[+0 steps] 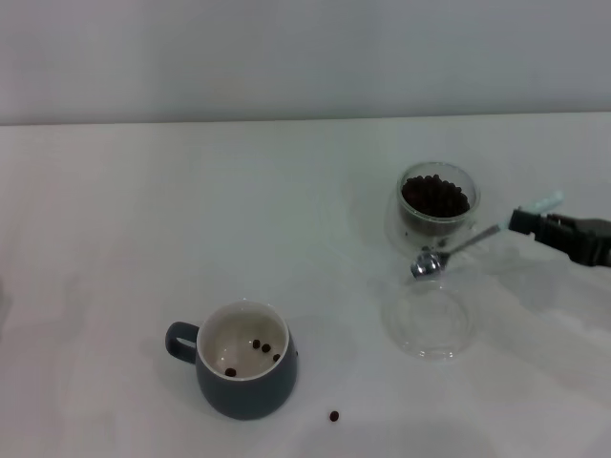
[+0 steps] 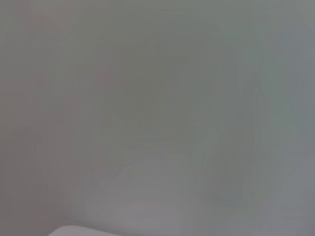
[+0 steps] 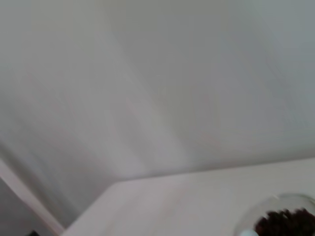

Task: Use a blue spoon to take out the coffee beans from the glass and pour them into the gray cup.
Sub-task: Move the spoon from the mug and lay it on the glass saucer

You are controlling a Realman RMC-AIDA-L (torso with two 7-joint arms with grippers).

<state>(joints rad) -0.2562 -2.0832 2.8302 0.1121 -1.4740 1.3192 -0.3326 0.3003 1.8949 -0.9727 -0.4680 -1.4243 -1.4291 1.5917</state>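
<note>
Blue spoon (image 1: 477, 236) in right end effector (image 1: 531, 221).

the glass (image 1: 436, 205) stands far right with coffee beans (image 1: 435, 196) in it; a saucer (image 1: 428, 320) lies before it, the gray cup (image 1: 244, 372) near left.

The gray cup (image 1: 244, 374) is dark slate outside and cream-white inside. The coffee beans (image 1: 435, 196) are dark brown in the clear glass (image 1: 436, 206). The blue spoon (image 1: 477, 240) has a shiny silver bowl and pale blue handle.
</note>
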